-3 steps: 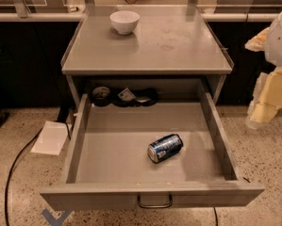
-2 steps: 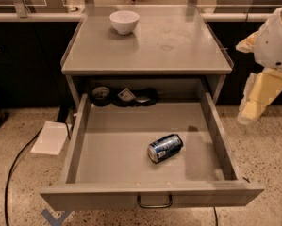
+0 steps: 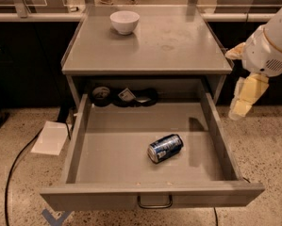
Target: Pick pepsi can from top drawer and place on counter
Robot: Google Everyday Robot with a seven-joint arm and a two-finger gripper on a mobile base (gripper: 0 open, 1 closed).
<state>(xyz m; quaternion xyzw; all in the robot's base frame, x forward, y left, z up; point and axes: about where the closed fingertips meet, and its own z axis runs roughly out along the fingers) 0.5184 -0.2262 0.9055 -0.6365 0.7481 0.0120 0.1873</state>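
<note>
The pepsi can (image 3: pixel 165 148), dark blue with silver ends, lies on its side on the floor of the open top drawer (image 3: pixel 117 145), right of centre. The drawer is pulled fully out, its curved handle (image 3: pixel 154 205) at the front. The grey counter (image 3: pixel 178 46) sits above it. My gripper (image 3: pixel 244 98) hangs from the white arm at the right, outside the drawer's right wall, above and to the right of the can, holding nothing that I can see.
A white bowl (image 3: pixel 124 21) stands at the back left of the counter. Dark items (image 3: pixel 124 96) lie at the drawer's back, under the counter. A white sheet (image 3: pixel 51 138) and a black cable (image 3: pixel 13 173) lie on the floor at left.
My arm and gripper have moved left, closer to the drawer's right wall. The can, bowl and drawer have not moved.
</note>
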